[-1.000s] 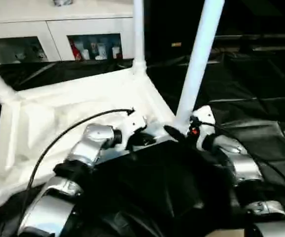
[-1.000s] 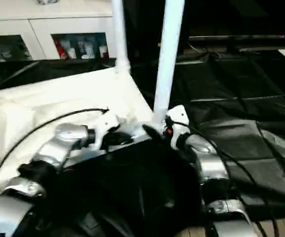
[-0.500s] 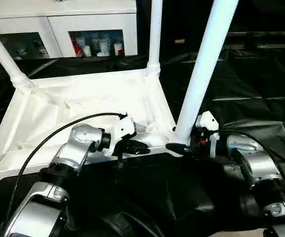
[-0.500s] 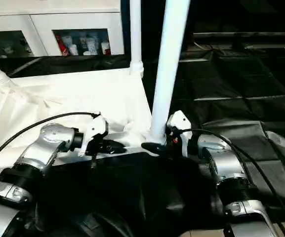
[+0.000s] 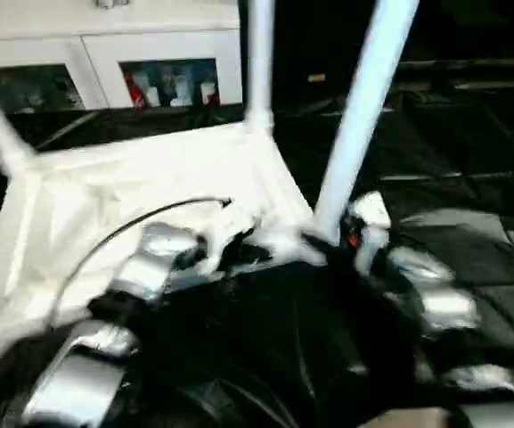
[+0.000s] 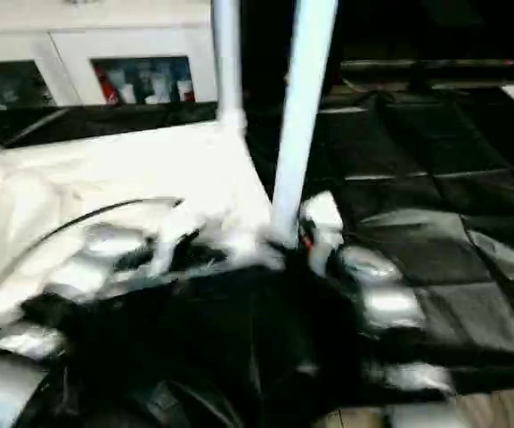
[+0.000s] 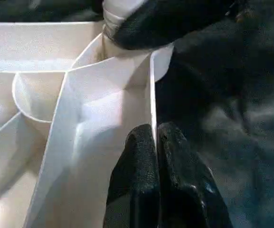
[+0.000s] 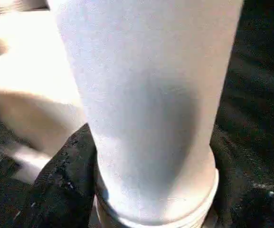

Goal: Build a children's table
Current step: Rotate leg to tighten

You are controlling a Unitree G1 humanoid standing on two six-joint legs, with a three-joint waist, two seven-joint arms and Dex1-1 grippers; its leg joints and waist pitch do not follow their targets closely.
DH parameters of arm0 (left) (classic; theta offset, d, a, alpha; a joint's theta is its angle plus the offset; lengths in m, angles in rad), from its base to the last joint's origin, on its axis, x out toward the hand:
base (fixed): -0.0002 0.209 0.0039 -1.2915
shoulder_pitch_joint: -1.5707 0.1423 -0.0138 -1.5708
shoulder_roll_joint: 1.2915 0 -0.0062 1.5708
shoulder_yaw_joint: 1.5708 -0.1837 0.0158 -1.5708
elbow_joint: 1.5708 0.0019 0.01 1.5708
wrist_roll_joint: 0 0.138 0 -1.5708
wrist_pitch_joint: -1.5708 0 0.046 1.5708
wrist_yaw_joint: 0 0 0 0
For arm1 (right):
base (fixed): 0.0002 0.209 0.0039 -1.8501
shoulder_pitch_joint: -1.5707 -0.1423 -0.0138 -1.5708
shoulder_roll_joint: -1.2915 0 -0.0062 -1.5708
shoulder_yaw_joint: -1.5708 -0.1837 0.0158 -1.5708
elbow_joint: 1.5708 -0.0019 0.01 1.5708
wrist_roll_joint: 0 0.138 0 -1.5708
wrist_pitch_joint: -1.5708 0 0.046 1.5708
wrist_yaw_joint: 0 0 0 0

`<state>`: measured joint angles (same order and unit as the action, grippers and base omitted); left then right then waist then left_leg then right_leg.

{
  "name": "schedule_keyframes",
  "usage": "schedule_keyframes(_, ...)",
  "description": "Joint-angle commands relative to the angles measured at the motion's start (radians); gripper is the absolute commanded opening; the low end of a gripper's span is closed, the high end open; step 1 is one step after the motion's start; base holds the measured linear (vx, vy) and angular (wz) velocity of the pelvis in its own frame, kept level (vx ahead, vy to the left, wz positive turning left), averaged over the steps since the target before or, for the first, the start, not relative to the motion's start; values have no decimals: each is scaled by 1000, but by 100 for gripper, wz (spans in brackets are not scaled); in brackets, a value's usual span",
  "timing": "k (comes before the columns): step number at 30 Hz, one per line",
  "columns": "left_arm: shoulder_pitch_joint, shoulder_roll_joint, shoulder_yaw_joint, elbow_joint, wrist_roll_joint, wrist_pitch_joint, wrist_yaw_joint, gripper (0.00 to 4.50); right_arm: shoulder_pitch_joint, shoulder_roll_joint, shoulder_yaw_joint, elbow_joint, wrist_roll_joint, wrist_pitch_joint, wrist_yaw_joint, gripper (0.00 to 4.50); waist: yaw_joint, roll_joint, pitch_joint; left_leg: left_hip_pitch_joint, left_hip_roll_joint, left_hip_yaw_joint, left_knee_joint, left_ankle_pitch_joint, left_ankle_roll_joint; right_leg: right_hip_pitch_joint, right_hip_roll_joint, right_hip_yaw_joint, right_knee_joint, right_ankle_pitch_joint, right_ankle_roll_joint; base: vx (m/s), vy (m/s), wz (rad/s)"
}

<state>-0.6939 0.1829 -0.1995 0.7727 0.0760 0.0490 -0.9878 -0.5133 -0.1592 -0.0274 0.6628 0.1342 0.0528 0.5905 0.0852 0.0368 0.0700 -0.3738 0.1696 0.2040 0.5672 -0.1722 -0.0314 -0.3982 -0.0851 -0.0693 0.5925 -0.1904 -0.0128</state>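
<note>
Head view: the children's table (image 5: 150,187) lies upside down on a black sheet (image 5: 470,178), its legs pointing up, a white cabinet (image 5: 105,62) behind it. The near leg (image 5: 363,107) rises from the corner closest to the robot, its long axis nearly upright. The right pincer (image 5: 323,248) sits at that leg's base, nearer to it than the left pincer (image 5: 255,254), which lies along the near rim, away from that leg. Left wrist view: the left pincer's fingers (image 7: 137,161) are pressed together with the thin rim wall (image 7: 152,95) between them. Right wrist view: the near leg stands directly ahead, one black finger (image 8: 63,180) against its collar; the pincer is closed around the leg.
</note>
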Motion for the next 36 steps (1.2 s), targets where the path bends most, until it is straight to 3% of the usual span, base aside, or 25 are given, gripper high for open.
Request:
schedule_keyframes(1, -13, -60, 19, 54, 1, 20, 148, 0, 18, 68, 24, 81, -29, 41, -133, 274, -4, -12, -38, 26, 66, -40, -78, -335, 2, 22, -85, 52, -103, -470, -173, 0, 0, 0)
schedule_keyframes(2, -26, -82, 21, 65, 4, 24, 188, 0, 13, 93, 29, 89, -37, 42, -169, 274, -6, -15, -36, 30, 62, -42, -78, -364, -3, 22, -86, 51, -110, -526, -153, 0, 0, 0)
schedule_keyframes(5, -43, -122, 17, 75, 0, 28, 224, 0, -1, 143, 38, 106, -49, 48, -224, 273, -2, -14, -39, 32, 63, -46, -84, -368, 10, 23, -89, 53, -117, -543, -125, 0, 0, 0)
schedule_keyframes(7, -50, -151, 3, 79, -1, 17, 211, 0, -14, 177, 64, 118, -66, 20, -211, 273, -3, -8, -41, 31, 65, -48, -89, -368, 12, 25, -87, 51, -114, -507, -129, 0, 0, 0)
schedule_keyframes(8, -51, -157, -4, 78, -1, 5, 196, 0, -19, 188, 68, 117, -63, 1, -187, 343, -4, -10, -41, 28, 67, -47, -92, -365, 13, 29, -86, 51, -113, -469, -135, 0, 0, 0)
schedule_keyframes(12, -40, -140, -8, 78, 1, -21, 151, 0, -25, 175, 60, 108, -47, -22, -145, 364, -4, -10, -43, 25, 65, -46, -91, -359, 28, 31, -88, 55, -108, -419, -158, 0, 0, 0)
schedule_keyframes(14, -27, -119, -9, 66, -3, -32, 116, 0, -24, 150, 64, 95, -43, -32, -107, 394, -4, -12, -44, 24, 64, -44, -89, -354, 34, 32, -90, 56, -108, -417, -161, 0, 0, 0)
schedule_keyframes(19, 14, -55, -11, 18, -32, -53, -17, 0, -9, 50, 87, 31, -19, -27, 97, 403, -1, -17, -50, 17, 67, -40, -83, -281, 70, 42, -90, 54, -98, -329, -190, 0, 0, 0)
schedule_keyframes(22, 32, -19, -15, -6, -40, -52, -80, 0, 6, -8, 110, -7, -12, -21, 208, 403, 5, -16, -56, 6, 67, -34, -73, -194, 112, 50, -84, 47, -81, -216, -215, 0, 0, 0)
schedule_keyframes(23, 36, -4, -15, -11, -42, -57, -105, 0, 12, -35, 115, -26, -4, -11, 257, 403, 6, -21, -58, 6, 68, -31, -69, -175, 122, 49, -84, 47, -79, -196, -223, 0, 0, 0)
schedule_keyframes(25, 48, 30, -15, -27, -50, -65, -161, 0, 24, -95, 123, -62, 10, 12, 359, 403, 15, -20, -64, 10, 69, -30, -63, -140, 130, 54, -82, 45, -70, -149, -239, 0, 0, 0)
schedule_keyframes(29, 62, 62, -11, -50, -64, -60, -209, 0, 26, -150, 122, -80, 16, 20, 441, 403, 19, -21, -72, 4, 70, -27, -49, -67, 171, 50, -78, 43, -48, 3, -277, 0, 0, 0)
schedule_keyframes(31, 75, 84, -10, -71, -79, -51, -242, 0, 20, -178, 113, -82, 27, 22, 472, 403, 22, -20, -73, 2, 72, -27, -46, -71, 175, 46, -80, 41, -46, -3, -285, 0, 0, 0)
schedule_keyframes(33, 81, 94, -10, -79, -86, -48, -256, 0, 18, -192, 110, -84, 33, 24, 490, 403, 20, -20, -67, 2, 72, -26, -49, -112, 162, 43, -80, 42, -54, -70, -280, 0, 0, 0)
schedule_keyframes(36, 84, 98, -7, -80, -86, -50, -261, 0, 18, -201, 110, -86, 34, 26, 505, 403, 20, -20, -62, 5, 73, -28, -55, -176, 112, 41, -80, 45, -64, -186, -257, 0, 0, 0)
